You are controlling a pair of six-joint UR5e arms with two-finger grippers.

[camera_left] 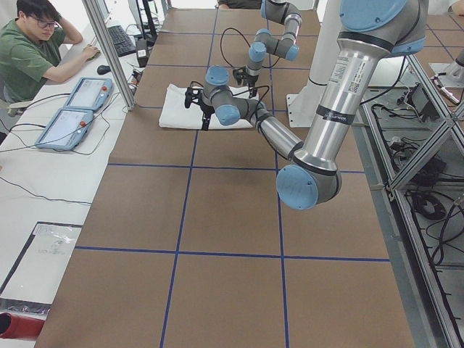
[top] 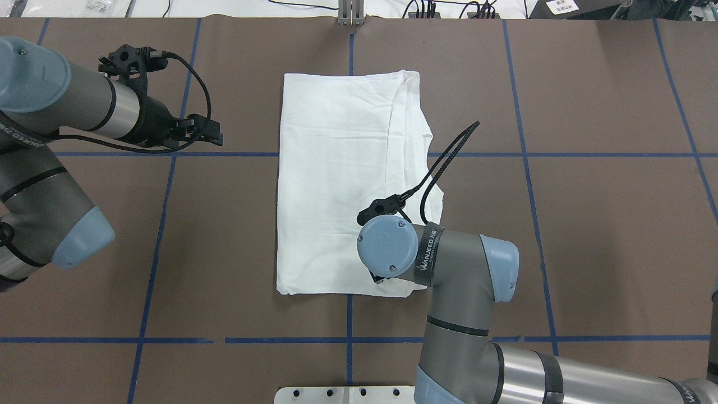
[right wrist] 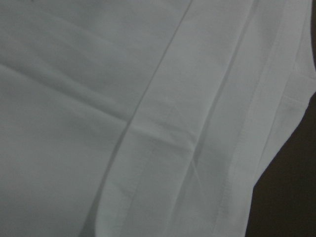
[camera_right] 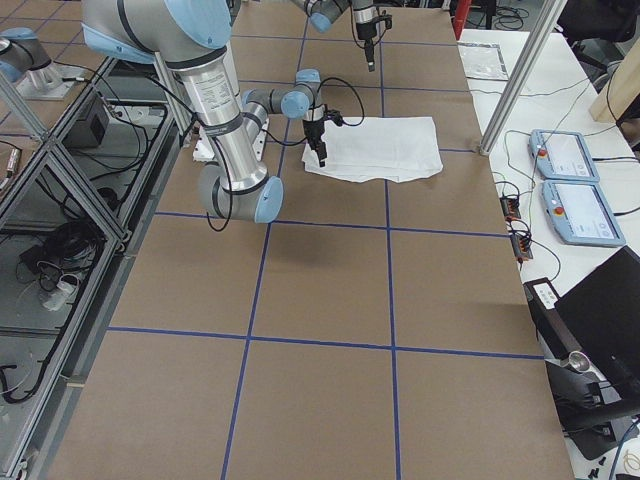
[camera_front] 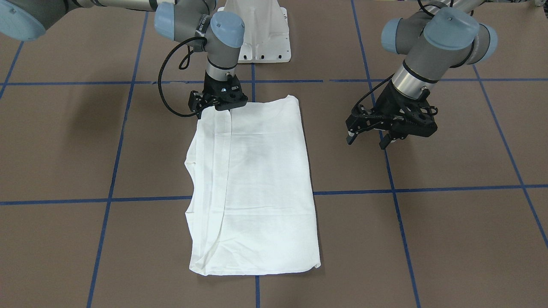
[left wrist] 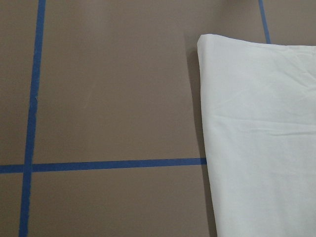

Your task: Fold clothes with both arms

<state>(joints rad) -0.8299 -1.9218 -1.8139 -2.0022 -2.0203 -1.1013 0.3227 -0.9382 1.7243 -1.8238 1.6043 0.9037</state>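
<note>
Brown paper table with blue tape grid (camera_front: pixel 449 239) holds the white long-sleeved T-shirt (camera_front: pixel 261 184), folded long, mid-frame. It is probably light and limp, best pinched at the corners. Black right gripper (camera_front: pixel 219 102) is at the shirt's upper-left corner, closure untellable. Upper right, the black left gripper (camera_front: pixel 367 140) hangs spread.

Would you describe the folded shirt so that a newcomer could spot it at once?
On the brown table gridded with blue tape, look at the middle. The white T-shirt lies there folded into a long rectangle, the only cloth on the surface, with the right gripper at one corner.
</note>
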